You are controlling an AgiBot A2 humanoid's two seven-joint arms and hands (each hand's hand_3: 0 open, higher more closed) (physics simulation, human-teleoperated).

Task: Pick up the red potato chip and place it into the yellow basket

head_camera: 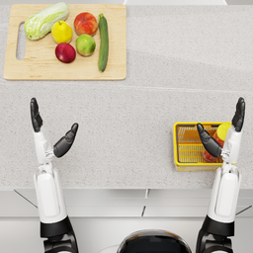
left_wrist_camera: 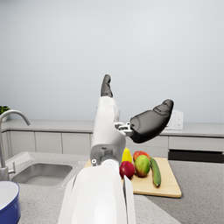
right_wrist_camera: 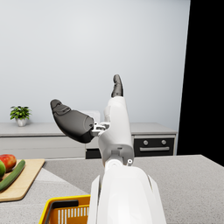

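**Red potato chip can lying in the yellow basket, both hands empty**

The red potato chip can (head_camera: 220, 141), with its yellow lid, lies inside the yellow basket (head_camera: 185, 146) at the right edge of the head view, partly hidden behind the right arm. The basket sits on the speckled grey surface (head_camera: 148, 108) near its front edge; the right wrist view catches only one corner of it (right_wrist_camera: 61, 210) at the lower left of the frame.

The right hand (head_camera: 225, 131) is raised above the basket with its fingers spread apart, thumb to one side, holding nothing and not touching the can. The left hand (head_camera: 49, 131), at the left of the head view, is likewise raised with fingers apart and empty; the left wrist view shows it (left_wrist_camera: 135, 113) the same way.

In the upper left of the head view a wooden cutting board (head_camera: 29, 69) lies on the surface, well apart from the basket. On it are a cabbage (head_camera: 47, 20), a yellow fruit (head_camera: 62, 32), a red-orange fruit (head_camera: 85, 23), a green fruit (head_camera: 85, 44), a dark red fruit (head_camera: 65, 52) and a cucumber (head_camera: 103, 42).

The left wrist view also shows a sink (left_wrist_camera: 41, 173) with a tap (left_wrist_camera: 11, 131) at the left.
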